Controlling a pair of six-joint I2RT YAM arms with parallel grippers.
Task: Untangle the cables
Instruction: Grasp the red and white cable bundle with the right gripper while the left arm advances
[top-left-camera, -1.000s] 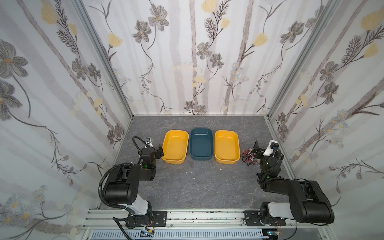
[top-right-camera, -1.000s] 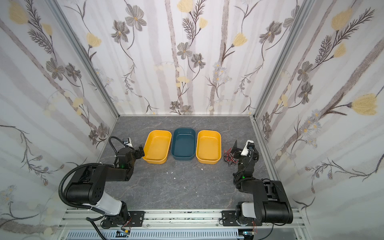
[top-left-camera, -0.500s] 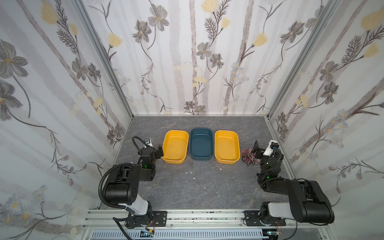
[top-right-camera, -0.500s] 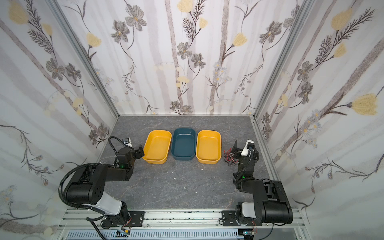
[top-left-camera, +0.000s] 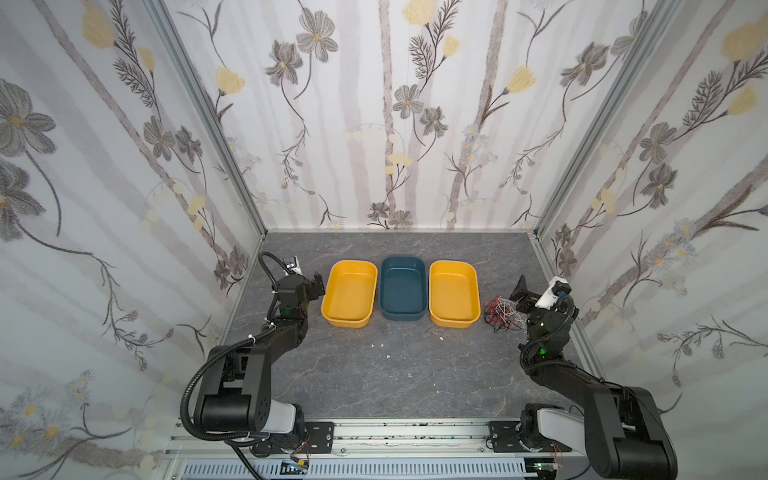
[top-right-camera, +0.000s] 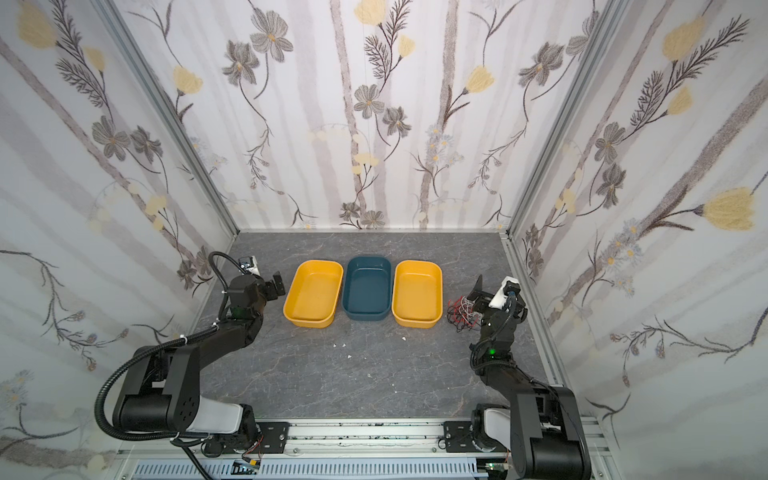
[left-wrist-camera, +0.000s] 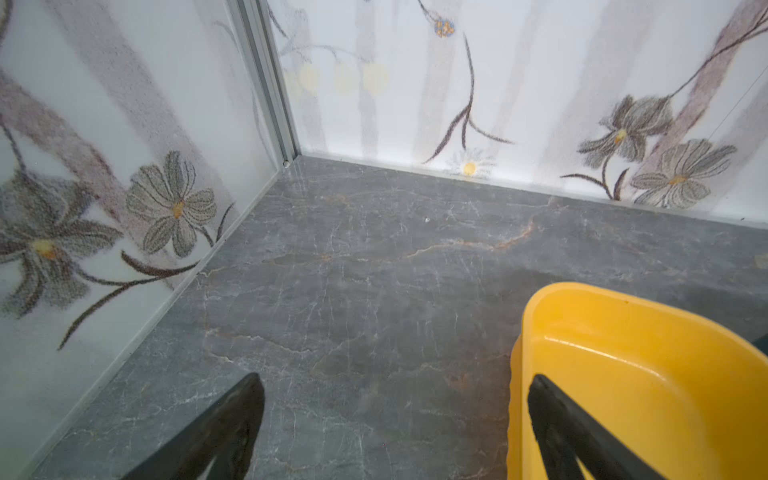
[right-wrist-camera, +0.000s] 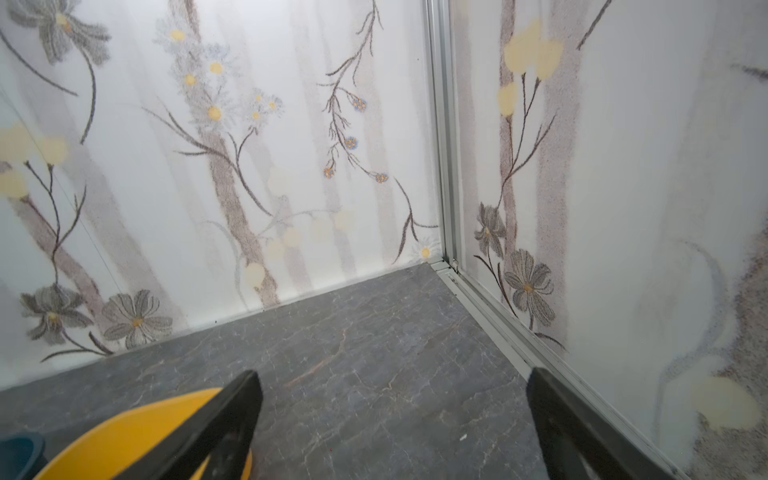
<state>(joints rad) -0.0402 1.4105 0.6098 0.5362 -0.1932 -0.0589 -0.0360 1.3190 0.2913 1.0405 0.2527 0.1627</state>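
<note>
1. The cables (top-left-camera: 500, 314) are thin, soft wires in red, white and black.
2. They lie in one small messy pile, all mixed up, with loops curling over each other.
3. The pile rests on the gray table (top-left-camera: 374, 374), far over on the right side.
4. It is just beside the right yellow tub (top-left-camera: 453, 323), on the tub's right, and not inside it.

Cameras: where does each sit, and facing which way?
Both top views: overhead at the front, looking down and back; left arm, right arm, cables.
Left wrist: on the left arm, facing the back-left corner; open left gripper, left yellow tub.
Right wrist: on the right arm, facing the back-right corner; open right gripper, right yellow tub; no cables.
Shared: both tubs show in both top views.
</note>
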